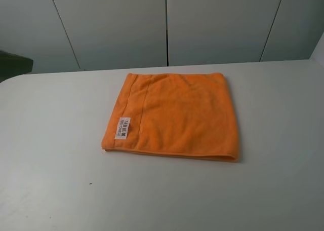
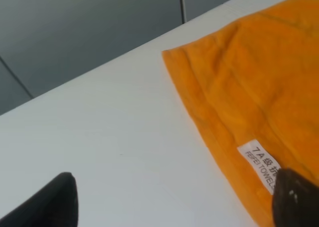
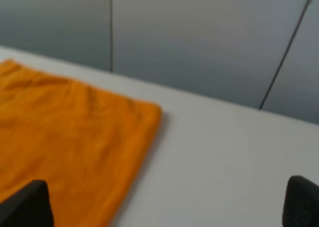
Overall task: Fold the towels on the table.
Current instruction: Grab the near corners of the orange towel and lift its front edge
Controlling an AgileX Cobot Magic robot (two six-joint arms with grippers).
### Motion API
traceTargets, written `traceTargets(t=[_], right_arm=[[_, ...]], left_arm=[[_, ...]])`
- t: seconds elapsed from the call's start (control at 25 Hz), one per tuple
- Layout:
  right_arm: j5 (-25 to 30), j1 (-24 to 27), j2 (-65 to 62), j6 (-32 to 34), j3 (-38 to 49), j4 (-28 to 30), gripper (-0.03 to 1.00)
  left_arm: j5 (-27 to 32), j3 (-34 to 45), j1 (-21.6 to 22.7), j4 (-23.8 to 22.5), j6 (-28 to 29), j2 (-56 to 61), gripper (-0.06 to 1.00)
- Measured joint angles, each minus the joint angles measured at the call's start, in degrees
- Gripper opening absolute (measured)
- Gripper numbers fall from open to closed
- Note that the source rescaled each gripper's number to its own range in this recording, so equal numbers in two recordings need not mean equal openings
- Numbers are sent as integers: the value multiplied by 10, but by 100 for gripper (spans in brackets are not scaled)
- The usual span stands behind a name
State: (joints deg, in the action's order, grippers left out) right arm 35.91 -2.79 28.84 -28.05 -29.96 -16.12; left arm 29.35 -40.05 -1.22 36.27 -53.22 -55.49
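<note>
— How does the left pincer (image 2: 172,202) stand?

— Wide open, with nothing in it. One dark finger (image 2: 50,204) shows over the bare table (image 2: 114,137). The other (image 2: 296,199) is over the edge of the orange towel (image 2: 249,77), right beside its white label (image 2: 261,165). That finger does not touch the cloth.

— And the right pincer (image 3: 164,204)?

— Just as wide, and holding nothing either. One finger (image 3: 27,207) shows over the towel, the other (image 3: 301,202) over bare table beyond the towel's side edge.

— Where does the towel lie?

— Flat near the middle of the white table, roughly square, with bare tabletop on every side. In the high view its hem band (image 1: 134,109) runs down the left side, and the label sits by the near left corner. Grey wall panels (image 1: 111,23) stand behind the table.
</note>
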Motion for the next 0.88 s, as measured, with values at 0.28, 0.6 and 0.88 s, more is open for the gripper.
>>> traceTargets(t=[0.28, 0.6, 0.88], right_arm=[[21, -106, 217, -81, -39, -9, 100], [66, -213, 438, -89, -118, 74, 100], [-18, -278, 503, -73, -122, 131, 100]], left_arm=[[4, -63, 0, 54, -141, -132, 100], [15, -120, -77, 54, -239, -273, 100], [34, -150, -165, -101, -251, -378, 100]])
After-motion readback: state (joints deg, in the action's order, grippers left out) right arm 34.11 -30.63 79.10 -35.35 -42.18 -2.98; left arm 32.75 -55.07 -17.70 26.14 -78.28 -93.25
